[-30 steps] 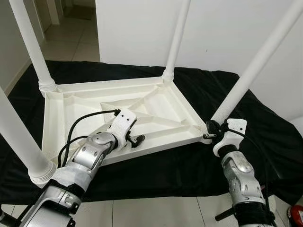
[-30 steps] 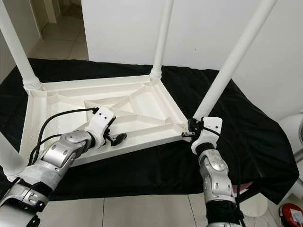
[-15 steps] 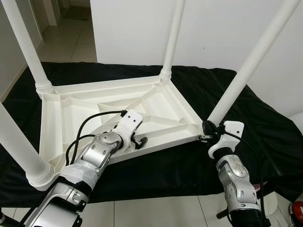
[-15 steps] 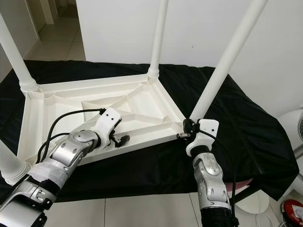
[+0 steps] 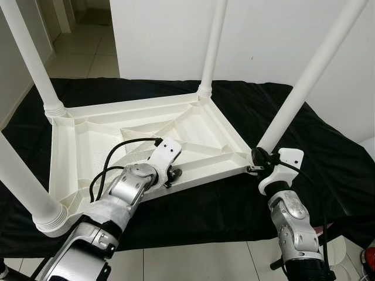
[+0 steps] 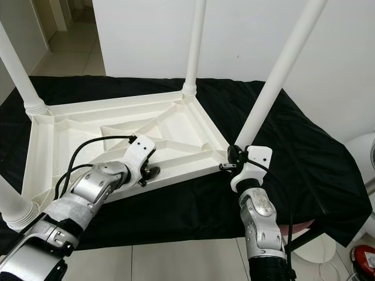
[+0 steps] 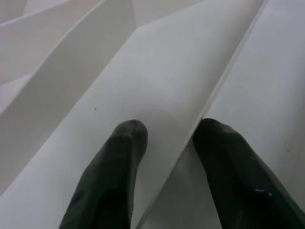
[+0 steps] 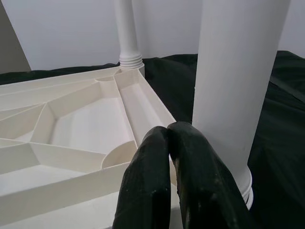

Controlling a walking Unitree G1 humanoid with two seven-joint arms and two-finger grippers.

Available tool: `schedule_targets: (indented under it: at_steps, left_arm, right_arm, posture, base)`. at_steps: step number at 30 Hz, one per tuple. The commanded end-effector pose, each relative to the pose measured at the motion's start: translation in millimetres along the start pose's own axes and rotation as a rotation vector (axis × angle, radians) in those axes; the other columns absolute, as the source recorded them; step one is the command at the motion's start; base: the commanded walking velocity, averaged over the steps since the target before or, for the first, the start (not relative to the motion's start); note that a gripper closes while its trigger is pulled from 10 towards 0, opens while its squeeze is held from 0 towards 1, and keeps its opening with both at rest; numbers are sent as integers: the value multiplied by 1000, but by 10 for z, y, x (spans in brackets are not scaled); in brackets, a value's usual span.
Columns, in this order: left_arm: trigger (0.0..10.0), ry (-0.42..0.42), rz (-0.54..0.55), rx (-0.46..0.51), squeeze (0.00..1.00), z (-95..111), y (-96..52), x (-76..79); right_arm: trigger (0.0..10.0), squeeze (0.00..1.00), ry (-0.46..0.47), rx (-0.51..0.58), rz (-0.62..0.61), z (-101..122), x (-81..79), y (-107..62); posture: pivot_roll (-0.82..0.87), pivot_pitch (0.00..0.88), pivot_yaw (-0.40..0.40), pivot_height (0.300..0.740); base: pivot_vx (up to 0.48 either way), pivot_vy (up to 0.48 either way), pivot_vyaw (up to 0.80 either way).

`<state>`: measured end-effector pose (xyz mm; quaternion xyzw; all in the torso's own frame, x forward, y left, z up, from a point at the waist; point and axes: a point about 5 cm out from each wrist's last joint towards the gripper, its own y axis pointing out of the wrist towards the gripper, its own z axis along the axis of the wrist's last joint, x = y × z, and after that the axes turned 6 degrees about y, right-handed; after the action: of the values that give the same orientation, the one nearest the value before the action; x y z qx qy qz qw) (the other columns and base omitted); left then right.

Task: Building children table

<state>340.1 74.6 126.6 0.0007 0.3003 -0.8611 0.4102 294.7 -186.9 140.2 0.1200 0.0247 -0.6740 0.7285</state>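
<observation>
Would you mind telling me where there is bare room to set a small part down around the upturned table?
The black cloth lies bare between the table's right edge and the white wall, and along the far side behind the back leg. The near edge is crowded: the left gripper has both fingers in the channel along the tabletop rim, and the right gripper sits shut against the near right leg.

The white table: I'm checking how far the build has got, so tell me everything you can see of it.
The white table looks like moulded plastic and lies upside down on a black cloth, its ribbed underside facing up. Four round white legs stand in its corner sockets, rising out of frame. The left claw is open with both fingers in the channel along the near edge. The right claw sits shut against the near right corner, beside that leg.
</observation>
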Motion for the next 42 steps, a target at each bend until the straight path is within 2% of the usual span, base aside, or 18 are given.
schedule_targets:
  at_steps: [1,2,3,4,8,10,11,12,26,27,30,31,33,34,35,37,38,42]
  left_arm:
    - [6745,-3,100,-71,0,-95,14,-70]
    - [7725,7,97,-87,0,-118,23,-75]
    - [7725,7,97,-87,0,-118,23,-75]
    - [8980,10,100,-96,0,-132,29,-84]
    - [9098,25,108,-105,0,-141,33,-97]
    - [1373,19,121,-97,0,-129,33,-114]
    - [1373,19,121,-97,0,-129,33,-114]
    - [275,6,135,-90,0,-114,31,-130]
    - [0,-70,258,-23,0,77,64,-211]
    - [1451,-61,265,12,0,162,86,-188]
    - [1451,-54,269,37,0,220,100,-169]
    - [10000,-41,249,71,0,294,119,-126]
    - [10000,62,184,161,0,436,131,-6]
    - [10000,79,151,195,0,478,127,45]
    - [10000,81,134,214,90,500,120,70]
    - [10000,81,134,214,90,500,120,70]
    - [10000,65,116,225,1000,509,116,83]
    - [10000,69,118,254,1000,543,86,77]
  right_arm:
    - [10000,0,-3,-12,-5,-18,9,-17]
    - [10000,0,-5,-12,-5,-17,8,-19]
    - [10000,0,-5,-12,-5,-17,8,-19]
    - [10000,0,-6,-11,-7,-17,10,-21]
    - [10000,0,-7,-11,-9,-18,12,-22]
    - [10000,0,-8,-10,-11,-15,12,-28]
    - [10000,0,-8,-10,-11,-15,12,-28]
    - [10000,0,-8,-10,-12,-12,13,-29]
    - [10000,0,-7,-2,-31,-6,1,-16]
    - [10000,0,-6,-2,-32,-10,-8,-12]
    - [10000,0,-6,-1,-33,-13,-14,-9]
    - [10000,0,-5,-1,-35,-13,-16,-8]
    - [10000,0,-3,0,-42,-15,-12,-9]
    - [10000,0,-2,0,-46,-14,-8,-10]
    - [10000,0,-2,0,-49,-13,-5,-12]
    - [10000,0,-2,0,-49,-13,-5,-12]
    - [10000,0,-1,0,-50,-14,-4,-12]
    - [10000,0,2,-1,-53,-25,-15,-12]
  posture:
    - [-69,0,-32,740]
    - [-71,0,-30,740]
    - [-71,0,-30,740]
    - [-73,0,-27,740]
    - [-74,0,-25,740]
    - [-77,0,-24,740]
    - [-77,0,-24,740]
    - [-78,0,-23,740]
    - [-73,0,-24,740]
    - [-73,0,-24,740]
    - [-73,0,-24,740]
    - [-73,0,-22,740]
    - [-73,0,-20,740]
    - [-71,0,-17,740]
    - [-69,0,-17,740]
    - [-69,0,-17,740]
    - [-69,0,-17,740]
    - [-65,0,-18,740]
  base:
    - [0,0,0]
    - [0,0,0]
    - [0,0,0]
    - [0,0,0]
    - [0,0,0]
    - [0,0,0]
    - [0,0,0]
    - [0,0,0]
    - [0,0,0]
    - [0,0,0]
    - [0,0,0]
    - [0,0,0]
    - [0,0,0]
    - [0,0,0]
    - [0,0,0]
    - [0,0,0]
    - [0,0,0]
    - [0,0,0]
